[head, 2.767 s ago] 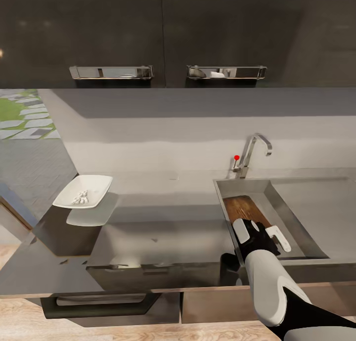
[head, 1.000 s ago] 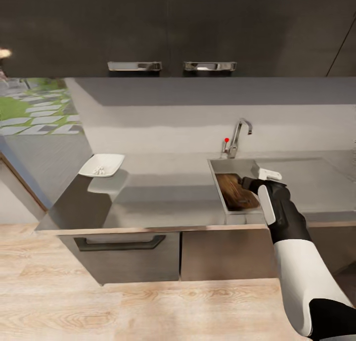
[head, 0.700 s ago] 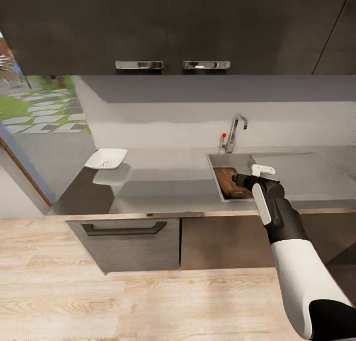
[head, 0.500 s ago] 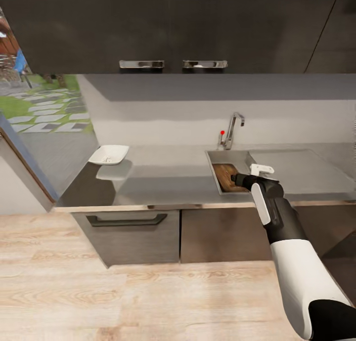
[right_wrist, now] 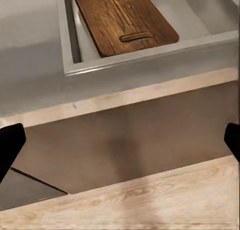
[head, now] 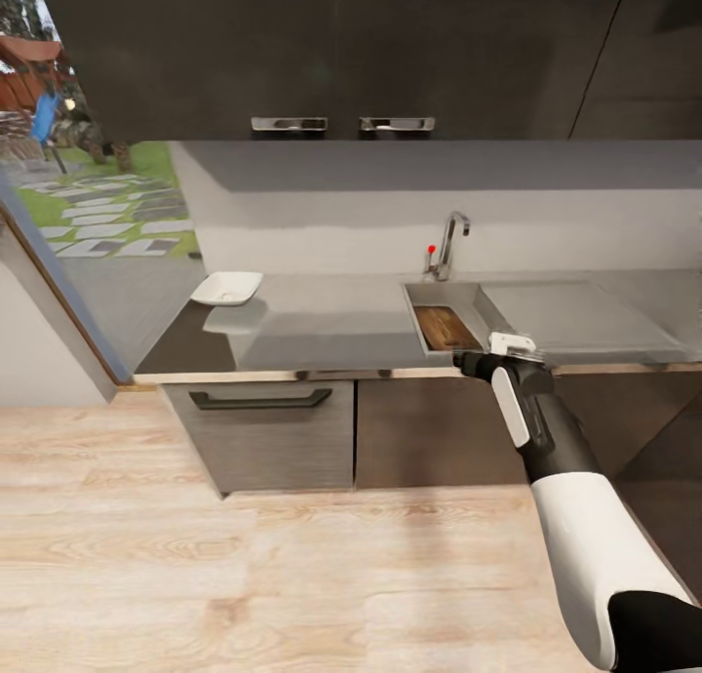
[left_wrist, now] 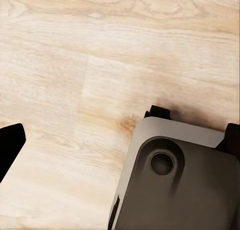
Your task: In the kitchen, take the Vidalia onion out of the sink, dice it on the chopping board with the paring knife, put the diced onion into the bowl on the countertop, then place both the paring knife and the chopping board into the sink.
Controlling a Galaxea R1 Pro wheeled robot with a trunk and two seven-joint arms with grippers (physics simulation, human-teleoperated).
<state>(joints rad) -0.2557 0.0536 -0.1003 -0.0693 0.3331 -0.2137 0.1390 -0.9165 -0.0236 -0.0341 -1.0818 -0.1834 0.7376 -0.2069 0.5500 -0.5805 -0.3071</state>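
backed away since the earlier frames, the robot now sees the whole counter (head: 322,327) from farther off, and the right arm has come out of the sink (head: 458,307) to hang before its near edge. right fingers (right_wrist: 10,140) stand wide apart, empty; left fingers (left_wrist: 10,145) look apart too, over the wood floor. board (head: 445,327) lies flat in the sink, just beyond the right fingers, long axis running near to far, slot at the near end. right arm is nearer. bowl (head: 226,287) sits at the counter's far left; its contents are too small to tell. knife and onion i cannot make out.
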